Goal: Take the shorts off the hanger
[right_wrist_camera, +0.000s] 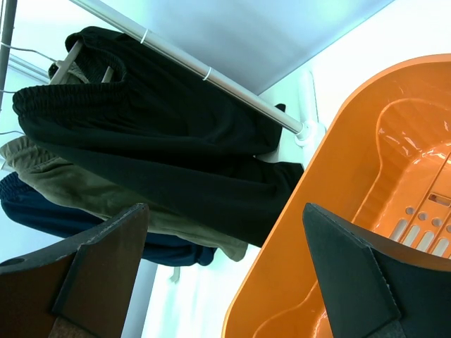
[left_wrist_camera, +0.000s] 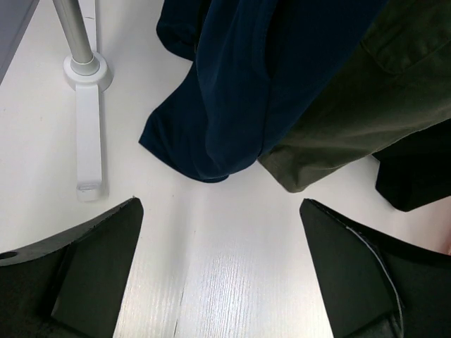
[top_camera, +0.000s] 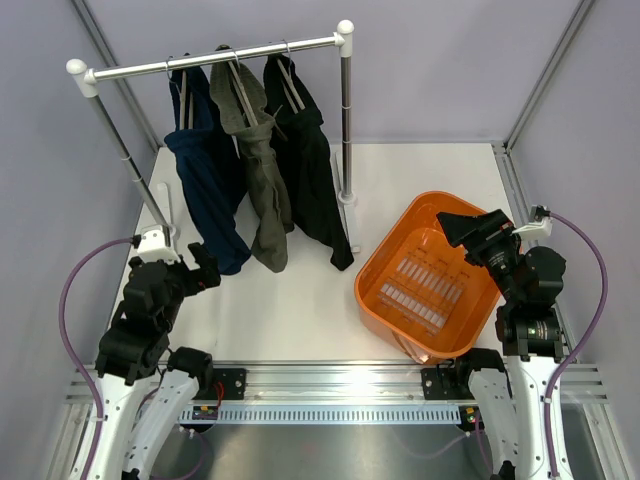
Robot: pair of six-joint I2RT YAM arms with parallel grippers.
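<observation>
White matte table top (top_camera: 290,310), faint wood grain in the left wrist view, boxed in by plain grey wall panels with aluminium framing.

Clothes rack (top_camera: 345,120): polished metal tube rail across the far left, white rounded plastic corner joints, two metal uprights. Left upright sits in a round white collar on a long flat white plastic foot (left_wrist_camera: 88,127).

Orange basket (top_camera: 385,265): glossy moulded plastic, rounded rectangle, smooth curved walls, rows of slots in the floor. It sits on the right half of the table, tilted diagonally to the table edge.

Shorts, three pairs, all on thick-armed hangers with thin wire hooks (top_camera: 236,68) on the rail, hanging side by side and touching:
- navy blue shorts (top_camera: 205,190), leftmost, soft folded fabric, hem rounded and bunched low by the table
- olive-grey shorts (top_camera: 265,190), middle, slightly coarser weave
- black shorts (top_camera: 315,180), rightmost, gathered elastic waistband, hem ending near the basket's far left corner

Whether the hems touch the table cannot be told.

Left gripper (left_wrist_camera: 220,208): black wedge-shaped fingers spread wide, nothing between them, on the near side of the navy hem and apart from it.

Right gripper (right_wrist_camera: 225,211): fingers likewise wide apart and empty, over the basket's far right rim, facing the rack.
</observation>
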